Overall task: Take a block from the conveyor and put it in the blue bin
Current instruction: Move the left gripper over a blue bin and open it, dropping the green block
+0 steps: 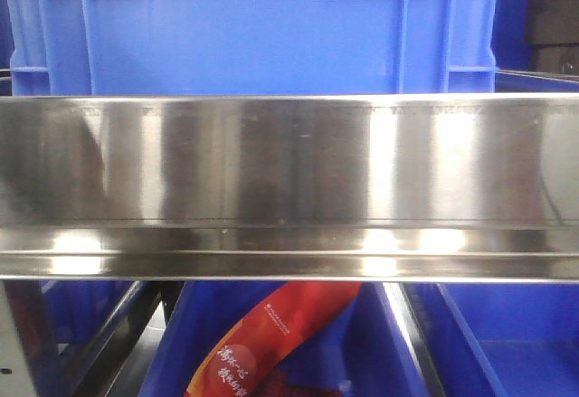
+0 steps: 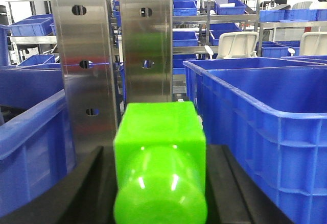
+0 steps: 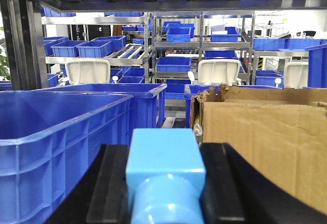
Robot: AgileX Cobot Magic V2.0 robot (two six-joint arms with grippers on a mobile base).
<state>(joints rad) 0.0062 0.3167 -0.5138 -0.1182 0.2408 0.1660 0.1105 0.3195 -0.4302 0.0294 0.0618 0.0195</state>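
Note:
In the left wrist view my left gripper is shut on a bright green block that fills the gap between its black fingers. A large blue bin stands just to its right. My right gripper is shut on a light blue block, held between black fingers, with a blue bin close on its left. The front view shows another blue bin behind a steel rail. The conveyor is out of view.
A shiny steel rail spans the front view, with a red packet in a blue bin below. Steel uprights stand ahead of the left gripper. A cardboard box sits right of the right gripper. Shelves of blue bins fill the background.

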